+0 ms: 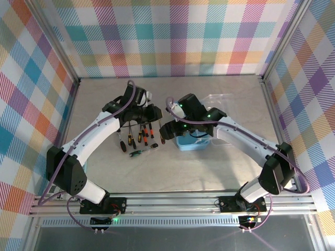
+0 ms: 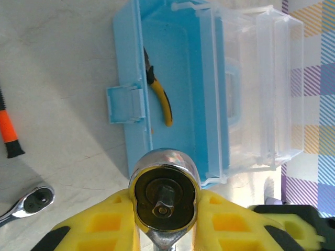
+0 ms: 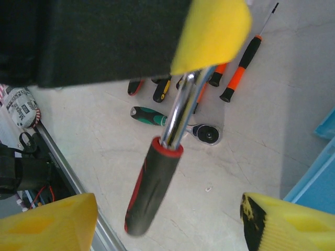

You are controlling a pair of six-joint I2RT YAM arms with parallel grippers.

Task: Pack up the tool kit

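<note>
- Top view: both arms reach toward the middle of the table (image 1: pixel 172 172). The left gripper (image 1: pixel 148 112) hangs over a row of screwdrivers (image 1: pixel 137 139). The right gripper (image 1: pixel 166 133) sits just right of that row, beside the light-blue box (image 1: pixel 189 142). The clear lid (image 1: pixel 220 99) lies folded open on the far side. How the jaws stand is too small to read here.
- Left wrist view: the left gripper's yellow fingers (image 2: pixel 104 227) are clamped on the round chrome head of the ratchet wrench (image 2: pixel 164 191). Beyond it the box stands open, with yellow-handled pliers (image 2: pixel 159 94) lying inside. A small chrome ratchet (image 2: pixel 29 203) and an orange-and-black screwdriver (image 2: pixel 8 130) lie on the table at the left.
- Right wrist view: the right gripper's fingers (image 3: pixel 52 225) stand wide apart. The wrench's black-and-red handle hangs between them and touches neither. Its chrome shaft runs up behind a yellow finger at the top. Under it on the table lie the screwdrivers, and the small green-handled ratchet.
</note>
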